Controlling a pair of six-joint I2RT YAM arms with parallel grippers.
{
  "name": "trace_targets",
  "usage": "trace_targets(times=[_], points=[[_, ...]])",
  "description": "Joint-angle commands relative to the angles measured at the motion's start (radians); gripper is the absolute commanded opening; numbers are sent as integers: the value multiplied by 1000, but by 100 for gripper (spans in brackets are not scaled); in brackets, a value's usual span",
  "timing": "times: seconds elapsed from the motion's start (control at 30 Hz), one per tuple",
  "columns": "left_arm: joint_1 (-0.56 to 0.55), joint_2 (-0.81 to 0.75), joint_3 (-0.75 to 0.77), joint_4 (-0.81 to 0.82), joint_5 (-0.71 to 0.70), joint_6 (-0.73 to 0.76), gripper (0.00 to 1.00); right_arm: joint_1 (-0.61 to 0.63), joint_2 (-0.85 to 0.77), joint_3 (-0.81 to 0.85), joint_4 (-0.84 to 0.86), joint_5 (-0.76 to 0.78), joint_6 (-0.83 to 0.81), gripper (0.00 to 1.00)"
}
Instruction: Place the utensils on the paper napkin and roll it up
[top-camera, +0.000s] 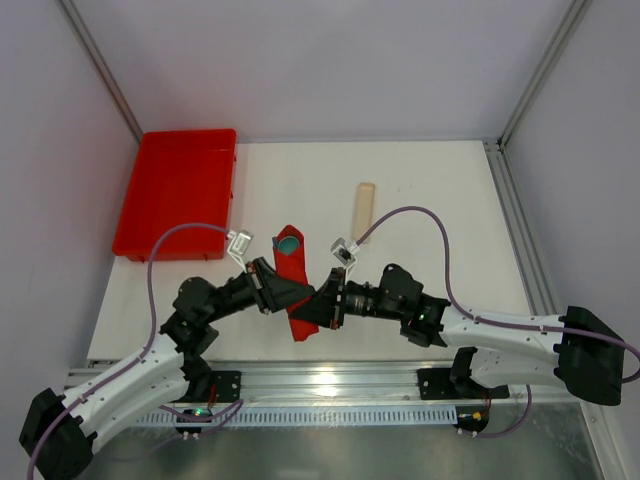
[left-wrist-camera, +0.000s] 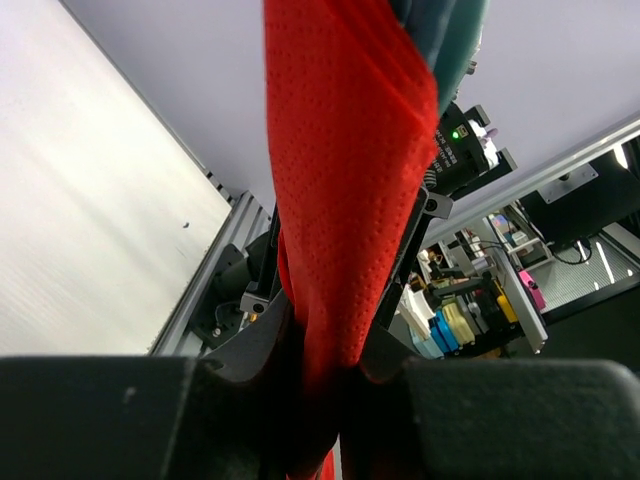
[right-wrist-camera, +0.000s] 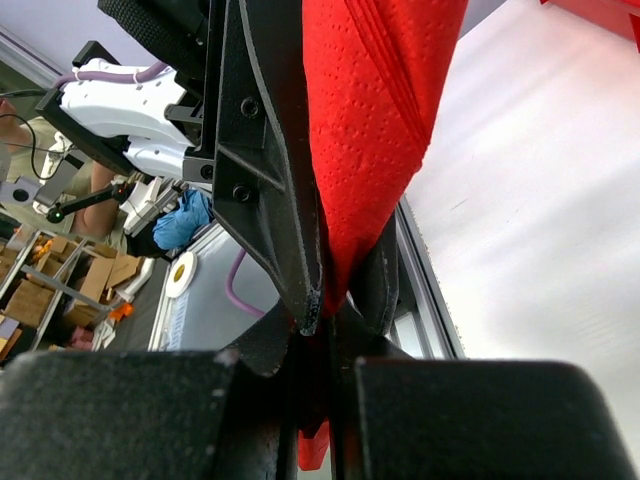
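The paper napkin is a red roll lifted off the table between the two arms, slanting from upper left to lower right. The teal utensils peek out of its upper end; the rest of them is wrapped inside. My left gripper is shut on the roll from the left, its jaws pinching the red paper with teal utensil ends above. From the right, my right gripper is shut on the same roll, and the left gripper's black finger shows beside it.
A big red plastic tray lies at the back left of the white table. A pale beige strip rests behind the roll, to the right. A metal rail runs along the near edge, and walls close in on both sides.
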Motion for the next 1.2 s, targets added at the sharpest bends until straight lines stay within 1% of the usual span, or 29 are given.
trace_targets(times=[0.0,0.03,0.07,0.13,0.17,0.27,0.3,0.33,0.4,0.43,0.5,0.6,0.63,0.67,0.7,0.77,0.8,0.83,0.87,0.9,0.93,0.97,1.03,1.07,1.13,1.17], points=[[-6,-15,2,29,14,-13,13,-4,-8,39,85,0,-17,4],[-6,-18,4,22,10,-12,11,-6,-8,39,85,-1,-18,4],[-6,-23,5,16,-4,-10,5,-4,-8,39,82,0,-18,4],[-6,-35,10,-16,-18,-1,1,-4,-7,39,78,0,-20,4],[-6,-40,13,-23,-24,2,0,-4,-5,39,73,2,-26,4],[-8,-41,31,-59,-25,16,0,-4,-4,39,55,8,-31,4],[-6,-41,34,-67,-30,19,0,-4,-2,40,43,11,-31,6],[-6,-41,47,-96,-33,31,0,-4,0,49,30,11,-34,13],[-6,-41,60,-138,-38,49,0,-4,0,56,-2,3,-41,24],[-6,-40,80,-189,-39,60,0,-6,-2,53,-8,2,-41,37],[-5,-38,102,-245,-44,98,0,-4,-20,46,-39,0,-43,55],[-6,-35,139,-326,-51,141,0,-4,-60,42,-117,23,-43,69],[-3,-38,148,-349,-58,155,0,-4,-78,36,-141,37,-44,71],[-2,-40,168,-407,-61,172,0,-4,-98,31,-193,54,-43,74],[-2,-43,177,-438,-65,207,0,-6,-146,16,-221,72,-40,76],[12,-44,198,-495,-43,226,0,-6,-206,-1,-293,135,-31,77],[18,-44,208,-516,-44,247,0,-4,-273,-13,-328,162,-22,78],[26,-41,217,-544,-41,262,0,-4,-307,-13,-371,251,-9,78],[34,-38,228,-569,-20,278,0,-6,-341,-10,-498,308,30,78],[52,-29,241,-590,-9,295,0,-6,-402,2,-570,387,55,78],[61,-26,245,-592,2,298,0,-6,-430,11,-645,513,81,78],[72,-23,246,-593,29,299,0,-6,-456,26,-775,563,131,78],[96,-14,248,-589,36,306,0,-6,-507,51,-928,662,170,78],[104,-9,252,-592,37,315,0,-7,-517,62,-962,676,175,78],[135,34,298,-676,14,373,0,-7,-516,120,-1023,701,173,78],[150,55,323,-713,11,394,0,-10,-502,143,-1084,715,169,78]])
